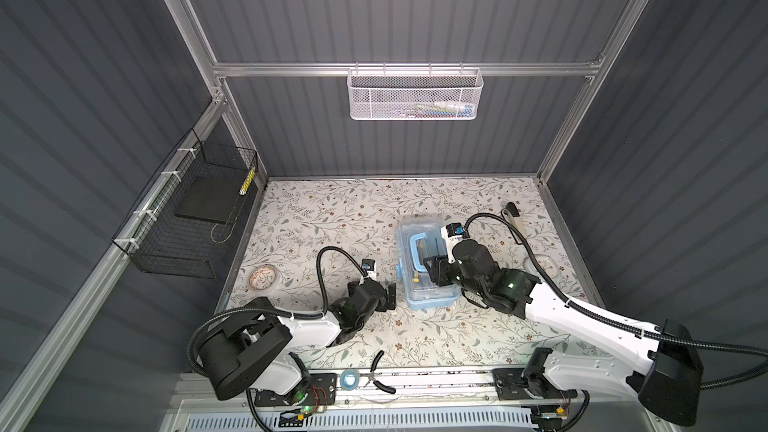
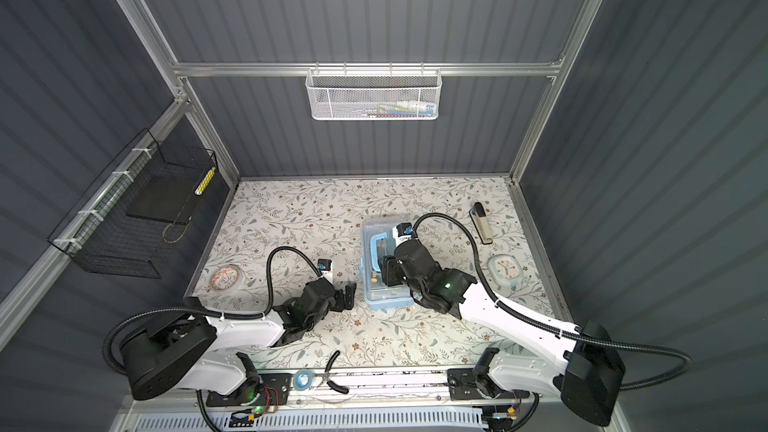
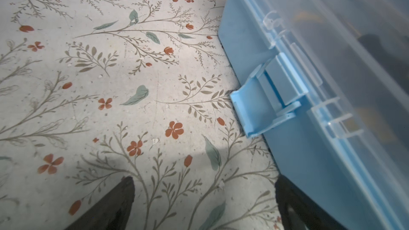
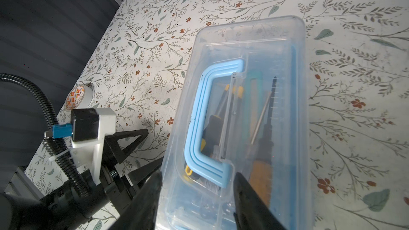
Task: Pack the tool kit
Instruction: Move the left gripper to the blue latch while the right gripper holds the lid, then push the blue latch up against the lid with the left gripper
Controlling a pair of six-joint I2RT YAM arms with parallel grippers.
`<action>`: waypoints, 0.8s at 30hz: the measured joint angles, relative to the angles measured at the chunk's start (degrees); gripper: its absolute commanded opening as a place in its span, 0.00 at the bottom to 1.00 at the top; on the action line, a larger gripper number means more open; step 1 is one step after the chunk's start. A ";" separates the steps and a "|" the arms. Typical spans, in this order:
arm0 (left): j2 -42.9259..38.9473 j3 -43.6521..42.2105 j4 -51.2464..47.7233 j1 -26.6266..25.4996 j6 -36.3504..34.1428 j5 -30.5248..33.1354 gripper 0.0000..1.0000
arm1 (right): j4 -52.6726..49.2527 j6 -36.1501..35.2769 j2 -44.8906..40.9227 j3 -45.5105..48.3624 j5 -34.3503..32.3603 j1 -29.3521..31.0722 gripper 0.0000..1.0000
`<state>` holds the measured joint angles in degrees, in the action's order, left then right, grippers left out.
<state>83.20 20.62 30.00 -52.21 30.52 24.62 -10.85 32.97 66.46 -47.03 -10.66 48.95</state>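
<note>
Left gripper (image 3: 205, 181): spread wide, empty, the nearer one.
Latch (image 3: 254, 109): sticks out of the tool box (image 3: 241, 38) side, just ahead of it.
Right gripper (image 4: 198, 174): half spread over the lid (image 4: 265, 40).

Nothing legible to log from my cameras: the white tape roll (image 4: 75, 101) carries repeated orange-red square logos whose lettering is too small for me to read, and the pale rounded-square clock (image 2: 504, 271) shows hands only, its dial marks blurred.
</note>
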 measured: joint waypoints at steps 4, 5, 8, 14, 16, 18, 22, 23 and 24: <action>2.91 0.00 4.37 -0.17 -1.09 -0.44 0.99 | 0.15 -0.02 -0.02 0.04 0.35 -0.55 0.53; 3.65 0.00 5.57 -0.26 -1.44 -0.68 0.99 | 0.20 0.00 -0.02 0.11 0.42 -0.68 0.53; 5.84 0.00 8.98 -0.26 -2.12 -1.62 0.98 | 0.20 0.00 -0.02 0.46 0.94 -1.31 0.53; 9.49 1.14 11.32 -0.26 -3.34 -2.12 0.97 | 0.37 0.00 -0.02 0.92 1.70 -2.12 0.53; 10.54 1.97 11.87 -0.26 -3.50 -2.10 0.97 | 0.50 0.00 -0.02 0.96 1.86 -2.32 0.52; 11.63 2.51 12.44 -0.26 -3.87 -1.60 0.97 | 0.59 0.00 -0.02 0.96 2.01 -2.54 0.52; 13.51 3.39 13.84 -0.26 -4.48 -0.35 0.96 | 0.66 0.00 -0.02 1.03 2.40 -2.80 0.52; 13.97 3.65 14.27 -0.26 -4.52 -0.28 0.96 | 0.74 0.02 -0.02 1.16 2.43 -2.84 0.53; 14.40 3.87 14.71 -0.26 -4.52 -0.15 0.96 | 0.94 0.02 -0.02 1.33 2.49 -2.84 0.53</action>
<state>97.60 24.49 44.71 -52.47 26.00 24.47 -9.91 32.99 66.43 -45.69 -8.16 46.11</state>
